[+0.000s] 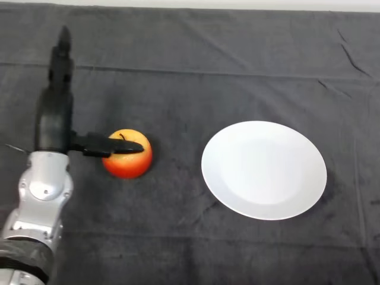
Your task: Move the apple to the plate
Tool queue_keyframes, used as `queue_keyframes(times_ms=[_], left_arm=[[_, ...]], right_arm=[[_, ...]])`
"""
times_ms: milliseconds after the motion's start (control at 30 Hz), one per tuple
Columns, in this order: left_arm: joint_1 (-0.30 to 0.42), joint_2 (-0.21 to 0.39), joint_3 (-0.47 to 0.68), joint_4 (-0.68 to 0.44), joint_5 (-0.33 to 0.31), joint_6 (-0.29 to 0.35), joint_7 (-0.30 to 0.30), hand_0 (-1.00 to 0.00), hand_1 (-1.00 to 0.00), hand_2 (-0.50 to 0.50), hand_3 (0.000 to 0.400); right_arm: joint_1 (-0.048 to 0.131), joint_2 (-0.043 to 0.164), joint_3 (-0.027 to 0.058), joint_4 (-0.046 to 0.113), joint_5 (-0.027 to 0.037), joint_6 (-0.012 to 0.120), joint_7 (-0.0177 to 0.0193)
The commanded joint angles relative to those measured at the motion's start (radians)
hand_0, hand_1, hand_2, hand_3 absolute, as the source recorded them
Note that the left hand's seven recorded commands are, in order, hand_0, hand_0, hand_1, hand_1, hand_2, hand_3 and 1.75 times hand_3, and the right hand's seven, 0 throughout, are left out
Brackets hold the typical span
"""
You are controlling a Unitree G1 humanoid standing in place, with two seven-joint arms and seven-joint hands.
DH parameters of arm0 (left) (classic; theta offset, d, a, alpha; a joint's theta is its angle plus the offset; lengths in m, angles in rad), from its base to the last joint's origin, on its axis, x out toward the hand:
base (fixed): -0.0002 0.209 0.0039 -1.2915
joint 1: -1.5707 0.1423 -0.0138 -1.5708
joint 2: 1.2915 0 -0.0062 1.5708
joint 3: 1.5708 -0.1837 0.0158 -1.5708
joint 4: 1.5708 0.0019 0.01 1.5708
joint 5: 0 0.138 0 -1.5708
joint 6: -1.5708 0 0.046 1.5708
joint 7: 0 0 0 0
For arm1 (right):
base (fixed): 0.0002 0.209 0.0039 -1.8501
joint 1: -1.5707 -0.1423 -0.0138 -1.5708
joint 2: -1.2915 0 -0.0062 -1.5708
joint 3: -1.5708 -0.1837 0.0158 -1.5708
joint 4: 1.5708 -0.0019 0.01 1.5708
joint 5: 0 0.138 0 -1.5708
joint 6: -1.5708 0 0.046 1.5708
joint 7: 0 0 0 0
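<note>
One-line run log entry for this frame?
hand: open, thumb over apple | apple: on cloth, left of plate | plate: empty

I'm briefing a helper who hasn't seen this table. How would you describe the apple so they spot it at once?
Start at the white plate on the dark cloth, then look towards the robot's left. The apple lies apart from the plate, beside the black left hand, whose thumb reaches across its top. It is the only round red-and-yellow thing there.
</note>
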Motion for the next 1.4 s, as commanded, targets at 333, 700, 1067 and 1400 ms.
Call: queue_keyframes(times_ms=[333,700,1067,1400], left_arm=[[-0.064,-0.046,-0.072,0.199,0.0,-0.023,-0.032,0.0,0.0,0.0,0.0],[-0.113,-0.068,-0.111,0.321,-0.026,-0.02,-0.063,0.0,0.0,0.0,0.0],[-0.137,-0.069,-0.129,0.39,-0.043,-0.008,-0.084,-0.38,0.0,-0.19,0.152],[-0.156,-0.063,-0.146,0.414,-0.034,-0.001,-0.067,-1.0,-1.0,0.0,0.4]], right_arm=[[0.005,-0.004,-0.0019,-0.029,0.0103,-0.003,-0.0061],[0.005,-0.005,-0.0025,-0.027,0.0108,-0.004,-0.0056],[0.004,-0.006,-0.0034,-0.025,0.0116,-0.005,-0.0042],[0.003,-0.007,-0.0041,-0.023,0.0122,-0.005,-0.0028]])
